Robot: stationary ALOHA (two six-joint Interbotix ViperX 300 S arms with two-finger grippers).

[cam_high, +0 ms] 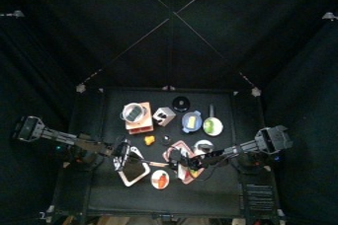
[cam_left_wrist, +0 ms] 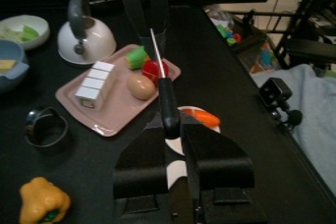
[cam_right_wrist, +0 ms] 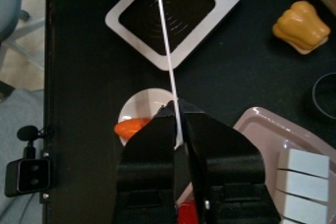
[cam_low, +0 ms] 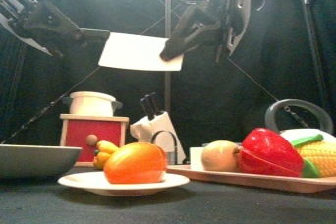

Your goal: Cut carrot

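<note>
Nearest the front edge: small round white plate [cam_low: 79,182], smooth, shallow rim. The carrot [cam_low: 136,162] lies on it, a stubby, glossy orange piece.
Just right of the plate: long pink tray [cam_low: 250,181] with a low lip and rounded corners. It holds a pale onion-like ball [cam_low: 221,155], a shiny red piece [cam_low: 272,152] and ribbed yellow corn [cam_low: 317,155].
Left of the plate: edge of a white-framed hob [cam_low: 33,159].
Behind: red-and-white box [cam_low: 92,135] with a white cylinder on top, and a white knife block [cam_low: 160,132] with dark handles.
Above everything: thin flat white knife blade, 4 straight edges, tilted, held well clear of the items.
Left gripper [cam_left_wrist: 168,135]: jaws nearly closed, pinching the knife's black handle.
Right gripper [cam_right_wrist: 178,130]: jaws likewise narrow, clamped on the opposite end. In both wrist views the blade shows edge-on as a thin pale line, and the carrot's plate lies directly under it.
From the right wrist: the white-framed square hob [cam_right_wrist: 178,12] with a dark centre lies past the plate, and a lumpy yellow pepper [cam_right_wrist: 301,27] sits apart from it.
Bare black table [cam_left_wrist: 243,120] runs beside the plate towards the table's edge.
</note>
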